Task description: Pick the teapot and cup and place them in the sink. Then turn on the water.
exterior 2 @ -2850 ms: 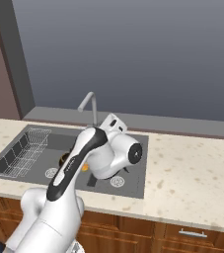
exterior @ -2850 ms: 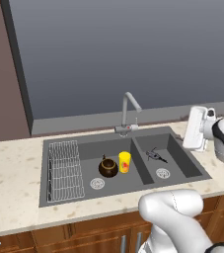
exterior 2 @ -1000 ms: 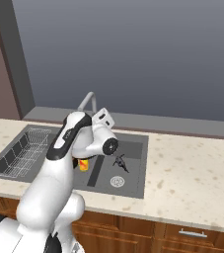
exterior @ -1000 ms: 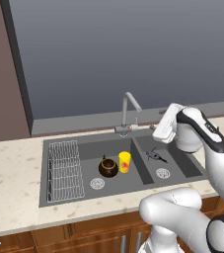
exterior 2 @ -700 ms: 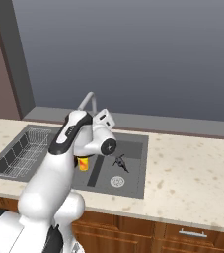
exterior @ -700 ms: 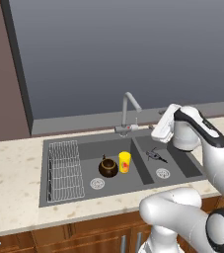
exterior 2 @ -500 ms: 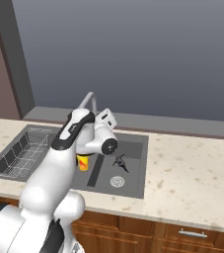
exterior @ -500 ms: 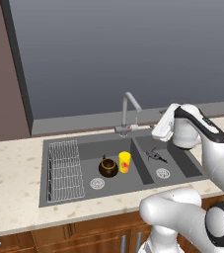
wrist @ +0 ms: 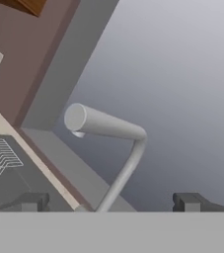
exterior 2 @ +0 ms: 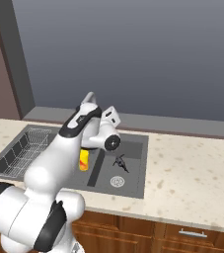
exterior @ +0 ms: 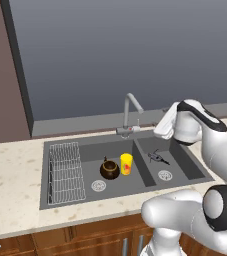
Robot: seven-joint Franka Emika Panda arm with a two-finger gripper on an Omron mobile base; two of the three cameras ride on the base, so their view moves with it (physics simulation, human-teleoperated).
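Observation:
The dark-brown teapot (exterior: 109, 169) and the yellow cup (exterior: 126, 163) stand side by side in the left basin of the dark grey sink (exterior: 85, 150); the cup (exterior 2: 84, 159) also shows beside my arm. My gripper (exterior: 158, 133) hovers over the right basin, just right of the grey gooseneck faucet (exterior: 130, 113), aimed at it. In the hand view the gripper (wrist: 111, 202) is open wide with nothing held, and the faucet (wrist: 108, 126) rises between the two fingertips (wrist: 32, 201), farther off. No water is in view at the spout.
A wire rack (exterior: 64, 170) fills the left end of the left basin. A small dark object (exterior: 157, 157) lies in the right basin near its drain (exterior: 165, 175). Speckled counter (exterior: 10, 175) surrounds the sink, with a window behind.
The hand has swung left from the sink's right end toward the faucet, then edged slightly closer over the last second. Teapot and cup have not moved. Jaws stay open.

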